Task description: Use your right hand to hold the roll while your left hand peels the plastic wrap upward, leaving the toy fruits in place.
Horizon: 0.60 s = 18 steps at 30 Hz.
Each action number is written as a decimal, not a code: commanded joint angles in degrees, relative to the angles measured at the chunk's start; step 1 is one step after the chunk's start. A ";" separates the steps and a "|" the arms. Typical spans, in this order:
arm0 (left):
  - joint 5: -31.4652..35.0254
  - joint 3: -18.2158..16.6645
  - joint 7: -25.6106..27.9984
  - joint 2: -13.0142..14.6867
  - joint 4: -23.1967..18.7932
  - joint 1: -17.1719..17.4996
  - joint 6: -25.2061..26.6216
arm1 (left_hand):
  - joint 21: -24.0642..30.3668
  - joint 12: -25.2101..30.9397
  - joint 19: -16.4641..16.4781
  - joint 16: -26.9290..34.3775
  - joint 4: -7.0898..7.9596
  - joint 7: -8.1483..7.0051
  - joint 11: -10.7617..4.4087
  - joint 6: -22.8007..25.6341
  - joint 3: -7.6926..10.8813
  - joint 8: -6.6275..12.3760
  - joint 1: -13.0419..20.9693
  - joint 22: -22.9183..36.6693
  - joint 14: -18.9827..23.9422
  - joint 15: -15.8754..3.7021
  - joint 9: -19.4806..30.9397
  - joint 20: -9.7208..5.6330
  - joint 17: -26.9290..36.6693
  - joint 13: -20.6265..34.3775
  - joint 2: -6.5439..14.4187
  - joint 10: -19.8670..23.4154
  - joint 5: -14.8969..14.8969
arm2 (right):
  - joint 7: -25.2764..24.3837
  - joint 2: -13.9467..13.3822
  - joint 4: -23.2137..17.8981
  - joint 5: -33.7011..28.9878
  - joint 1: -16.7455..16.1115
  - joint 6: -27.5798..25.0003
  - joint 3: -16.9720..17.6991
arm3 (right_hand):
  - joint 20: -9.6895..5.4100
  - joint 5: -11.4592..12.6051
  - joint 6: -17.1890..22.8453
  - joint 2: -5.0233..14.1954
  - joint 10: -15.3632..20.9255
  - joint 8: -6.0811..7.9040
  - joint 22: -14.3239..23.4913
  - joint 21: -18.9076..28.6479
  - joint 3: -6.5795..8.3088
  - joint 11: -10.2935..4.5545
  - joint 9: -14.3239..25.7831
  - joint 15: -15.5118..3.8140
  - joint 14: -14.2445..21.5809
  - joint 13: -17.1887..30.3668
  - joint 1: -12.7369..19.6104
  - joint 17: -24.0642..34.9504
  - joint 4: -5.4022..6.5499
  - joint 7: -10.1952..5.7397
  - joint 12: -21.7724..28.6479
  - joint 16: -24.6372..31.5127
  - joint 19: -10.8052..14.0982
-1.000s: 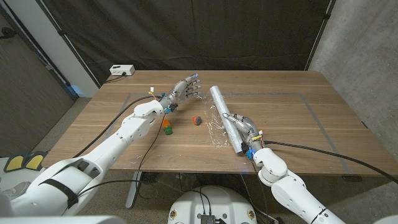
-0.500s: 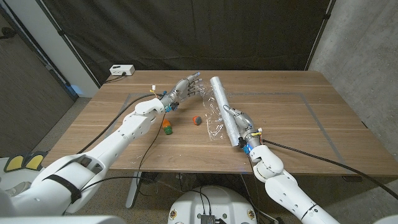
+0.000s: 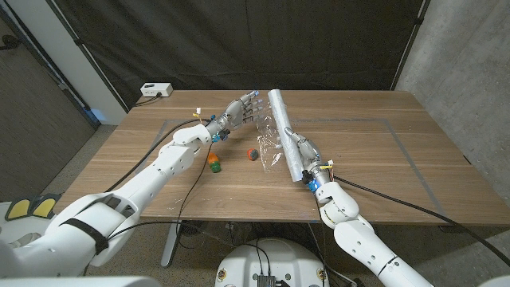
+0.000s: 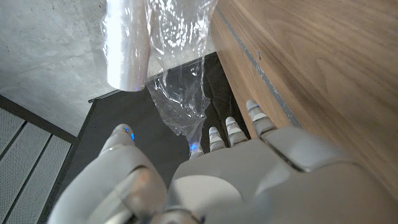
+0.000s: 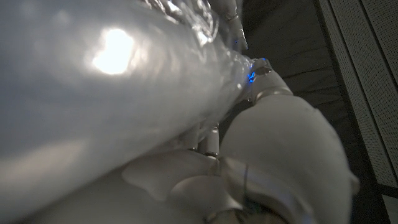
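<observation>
Your right hand [image 3: 307, 162] grips the lower end of the roll [image 3: 285, 131], which slants toward the counter's [image 3: 374, 151] far edge. Your left hand [image 3: 239, 112] hovers open by the plastic wrap [image 3: 269, 143] beside the roll's far end. Toy fruits [image 3: 213, 163] lie mid-counter, just beside the sheet. Black curtain [image 3: 239, 40] hangs behind.

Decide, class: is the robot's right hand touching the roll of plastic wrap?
Touching. In the head view the right hand wraps around the roll; the right wrist view shows the roll lying against it.
</observation>
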 commanded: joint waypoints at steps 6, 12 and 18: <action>-0.04 1.88 -12.00 -1.06 5.87 -4.52 -1.38 | 0.93 0.46 2.87 0.52 -2.06 1.81 1.60 -1.11 -0.33 0.62 3.25 0.09 1.62 -0.24 0.30 0.92 -0.13 0.34 -1.61 0.03 1.13 | -0.07 1.39 1.24 0.73 1.36 1.14 -0.78 | -4.55 0.34 8.21 7.03 10.69 0.13 0.23 0.89 2.38 -10.47 0.28 -12.55 9.21 0.37 6.49 0.35 0.51 -8.35 -0.10 0.35 -0.17; -0.15 1.93 -13.94 -1.35 6.64 -5.25 -1.21 | 4.12 1.65 11.71 1.64 -5.62 4.42 2.81 1.34 1.91 2.07 11.69 0.40 8.36 -1.84 0.46 -0.21 -0.50 0.22 0.58 3.52 1.75 | 1.56 2.13 1.70 3.12 1.41 1.44 -0.61 | -4.57 0.40 8.18 7.03 10.65 0.05 0.19 1.68 2.39 -10.33 0.36 -12.54 8.80 0.59 6.33 0.09 0.43 -8.35 -0.31 -0.17 -0.55; 1.64 2.05 -9.26 0.34 1.98 -3.95 0.71 | 12.18 5.19 27.93 5.53 -5.87 7.17 -0.35 21.32 4.16 7.39 17.96 1.52 31.62 -8.00 0.67 -9.25 -0.24 0.16 5.38 22.26 -0.25 | 4.48 2.48 2.39 6.26 1.67 0.87 -0.52 | -4.60 0.48 7.30 6.97 9.86 -0.39 -0.01 2.75 2.39 -10.44 0.43 -12.47 8.00 0.90 5.92 -0.62 0.47 -8.43 -0.83 -1.21 -0.34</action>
